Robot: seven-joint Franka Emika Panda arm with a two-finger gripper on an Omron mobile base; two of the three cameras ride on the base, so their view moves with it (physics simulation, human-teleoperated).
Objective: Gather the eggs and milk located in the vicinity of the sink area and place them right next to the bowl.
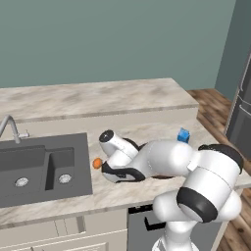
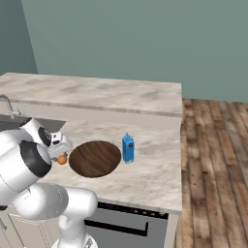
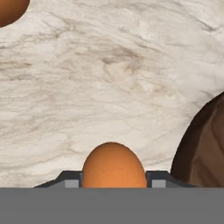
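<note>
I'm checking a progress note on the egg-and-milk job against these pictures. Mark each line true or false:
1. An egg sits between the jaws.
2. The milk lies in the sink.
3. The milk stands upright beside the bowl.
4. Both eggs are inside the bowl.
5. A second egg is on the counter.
1. True: the gripper is shut on an egg.
2. False: the milk is on the counter, away from the sink.
3. True: it stands by the bowl.
4. False: neither egg is in the bowl.
5. True: the second egg lies on the marble.
</note>
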